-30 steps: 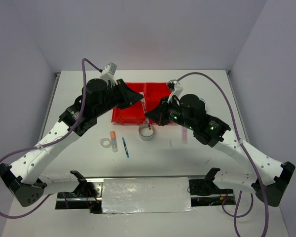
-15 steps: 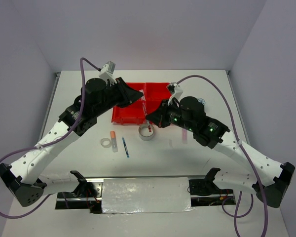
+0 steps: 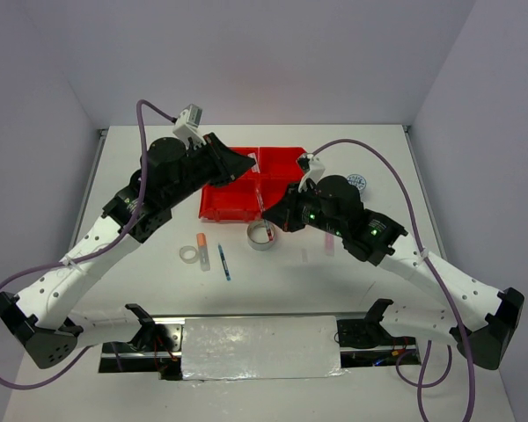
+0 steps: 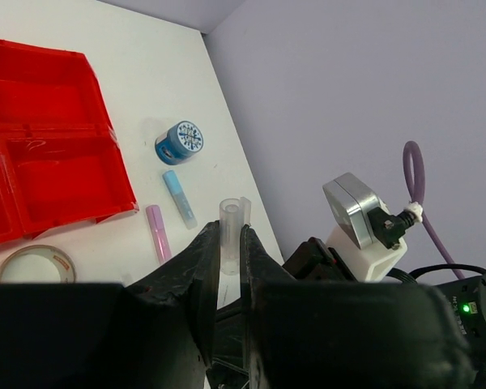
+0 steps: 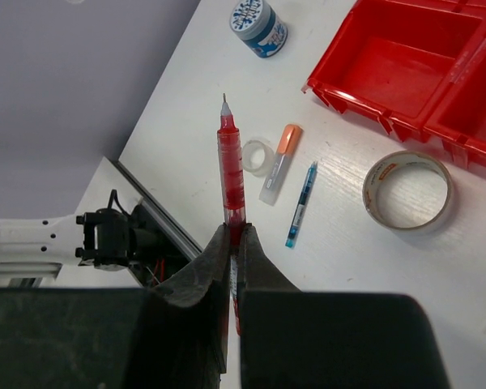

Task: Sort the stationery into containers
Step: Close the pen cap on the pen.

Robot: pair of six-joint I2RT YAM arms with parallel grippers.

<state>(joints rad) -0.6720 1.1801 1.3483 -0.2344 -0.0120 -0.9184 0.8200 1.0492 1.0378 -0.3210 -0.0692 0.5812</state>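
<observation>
The red four-compartment tray (image 3: 238,204) sits mid-table. Above its back half my left gripper (image 3: 249,163) is shut on a clear plastic cap (image 4: 231,235) that sticks out past the fingertips (image 4: 229,227). In front of the tray my right gripper (image 3: 269,214) is shut on a red pen (image 5: 232,174), whose tip points beyond the fingers (image 5: 236,231). A silvery tape ring (image 3: 262,236), small clear ring (image 3: 190,254), orange stub (image 3: 201,239) and blue pen (image 3: 223,262) lie on the table. Pink (image 4: 158,233) and pale blue (image 4: 179,197) sticks lie right of the tray.
One blue-patterned jar (image 3: 357,183) stands right of the tray. Another such jar (image 5: 259,27) shows in the right wrist view, beyond the small clear ring (image 5: 256,156). The tray's compartments (image 4: 49,162) look bare where visible. A metal plate (image 3: 260,347) lies between the arm bases.
The two grippers have drawn apart: the left one pulled back over the tray with the clear cap, and the right one eased toward the near edge with the red pen.
</observation>
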